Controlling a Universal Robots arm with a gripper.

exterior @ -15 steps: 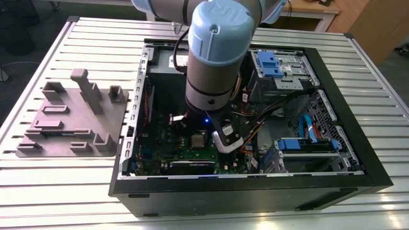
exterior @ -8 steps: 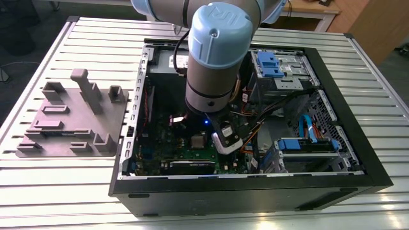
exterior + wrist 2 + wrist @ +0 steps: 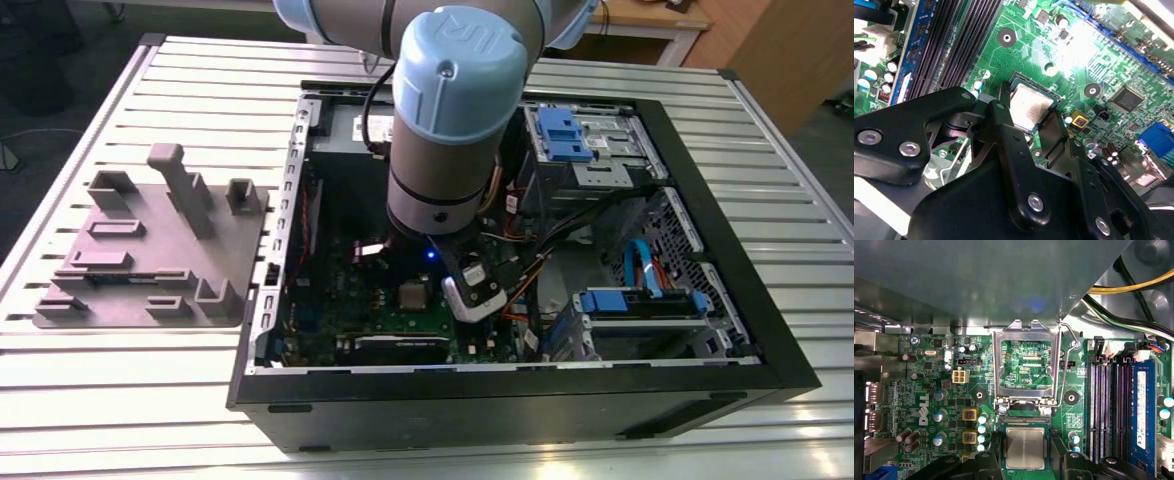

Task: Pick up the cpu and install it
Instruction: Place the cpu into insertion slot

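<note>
Flat in its socket on the green motherboard (image 3: 924,390): the cpu (image 3: 1025,447), silvery top upward. Low and directly over it in both wrist views, the gripper (image 3: 1030,117), clenched on the chip. Just beside the socket, the metal socket frame (image 3: 1026,337) swung open, with its wire lever (image 3: 1070,365) along one side. Near that, black memory slots (image 3: 1106,410) and one blue memory module (image 3: 1143,410); further off, yellow and black cables (image 3: 1134,287). In the exterior view, at upper centre, the thick arm (image 3: 447,120) reaching down into the open computer case (image 3: 534,405) and hiding much of the board. At the exterior view's left, right beside the case, a grey fixture plate (image 3: 147,270) on the slatted table (image 3: 120,400). Blue drive brackets (image 3: 561,135) at upper right inside the case.
</note>
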